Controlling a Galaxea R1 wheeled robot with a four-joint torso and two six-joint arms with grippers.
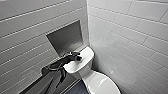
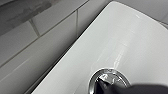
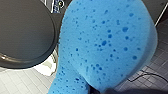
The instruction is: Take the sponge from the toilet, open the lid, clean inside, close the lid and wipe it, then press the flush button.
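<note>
We see the toilet (image 1: 83, 66) set in the corner of a white tiled wall (image 1: 130, 32). Its boxy tank is on the far side and its lid (image 1: 100, 83) lies down over the bowl on the near side. A grey panel (image 1: 65, 37) is set flat on the wall just behind and to the left of the tank.

The left arm comes in from the left. The left gripper (image 1: 78, 58) rests over the middle of the tank top. From the left wrist, its dark tip (image 2: 106, 87) sits right on the flush button (image 2: 115, 75), a round fitting with a shiny ring set into the smooth white top. We cannot tell how far this gripper is open. The tiled wall runs close along the far edge of the tank.

From the right wrist, the sponge (image 3: 105, 45) looms large. It is bright blue and pitted with darker pores. It hangs above the grey floor tiles (image 3: 15, 80), well apart from them. The right gripper (image 3: 98, 91) shows as a dark bit at the base of the sponge and appears closed on it, holding it up. A dark rounded shape we cannot identify sits beside the sponge.
</note>
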